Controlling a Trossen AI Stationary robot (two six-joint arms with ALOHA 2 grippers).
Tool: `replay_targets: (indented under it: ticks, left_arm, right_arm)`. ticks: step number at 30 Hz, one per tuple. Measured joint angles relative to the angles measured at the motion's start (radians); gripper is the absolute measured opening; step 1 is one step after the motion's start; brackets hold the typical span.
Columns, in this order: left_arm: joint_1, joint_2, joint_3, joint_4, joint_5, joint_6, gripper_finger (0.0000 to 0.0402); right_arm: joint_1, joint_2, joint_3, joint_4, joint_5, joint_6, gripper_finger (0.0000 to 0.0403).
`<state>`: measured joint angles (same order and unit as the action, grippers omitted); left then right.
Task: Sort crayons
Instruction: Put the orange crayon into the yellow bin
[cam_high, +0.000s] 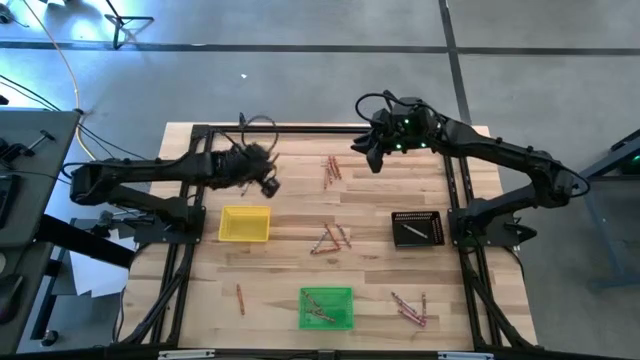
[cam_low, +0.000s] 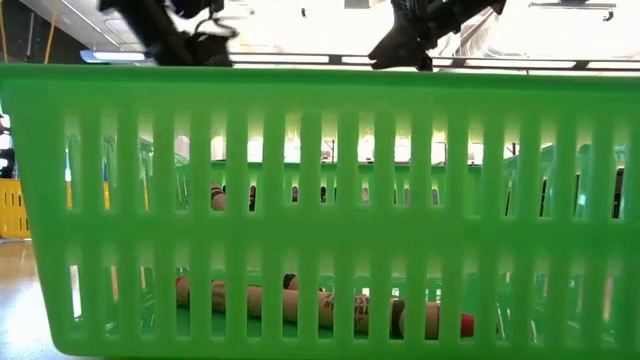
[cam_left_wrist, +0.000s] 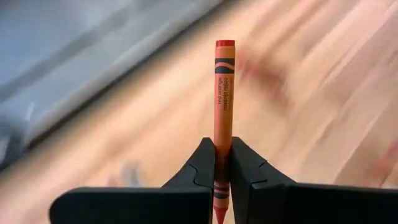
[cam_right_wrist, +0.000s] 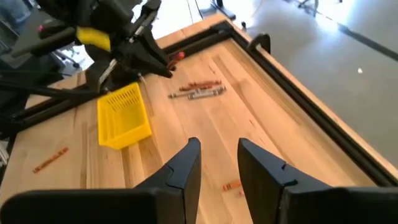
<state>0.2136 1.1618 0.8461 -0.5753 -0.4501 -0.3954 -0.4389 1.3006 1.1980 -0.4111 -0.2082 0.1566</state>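
The wooden bench (cam_high: 300, 255) carries a yellow tray (cam_high: 244, 224) just below and ahead of the left pincer (cam_left_wrist: 222, 171), which is clamped on a red-orange crayon (cam_left_wrist: 224, 93) standing out past its tips. Best to carry it level over that tray, lower, then release. The right pincer (cam_right_wrist: 219, 163), jaws apart and empty, hovers above loose crayons (cam_high: 331, 170).

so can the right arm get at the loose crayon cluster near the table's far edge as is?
Probably yes. The right gripper hangs open and empty beside that reddish crayon cluster, nothing between them. The left gripper, shut on a red-orange crayon, sits clear on the other side.
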Motion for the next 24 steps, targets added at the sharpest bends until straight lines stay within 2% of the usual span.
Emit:
replay_targets:
  ticks: [3,5,10,12,14,20,24]
  left_arm:
    - [-0.032,0.002,-0.001,-0.199,0.012,-0.137,0.0001]
    - [-0.056,0.011,-0.001,-0.275,0.039,-0.212,0.0001]
    - [-0.104,0.065,0.050,-0.442,0.179,-0.329,0.0001]
    - [-0.126,0.097,0.080,-0.521,0.232,-0.328,0.0001]
    - [-0.155,0.130,0.110,-0.571,0.244,-0.311,0.0001]
    - [-0.230,0.211,0.160,-0.693,0.223,-0.227,0.0001]
    - [-0.276,0.238,0.165,-0.738,0.200,-0.194,0.0001]
  right_arm:
    - [0.000,0.009,0.000,-0.004,0.000,0.000,0.0095]
    - [0.000,0.010,0.000,-0.009,0.000,-0.003,0.0094]
    - [0.000,0.014,0.000,-0.019,0.029,0.001,0.0094]
    - [0.000,0.017,0.000,-0.019,0.061,0.004,0.0094]
    - [0.000,0.021,0.000,-0.024,0.087,0.028,0.0094]
    - [0.001,0.038,0.000,-0.027,0.174,0.189,0.0094]
    - [0.001,0.050,0.000,-0.037,0.181,0.282,0.0094]
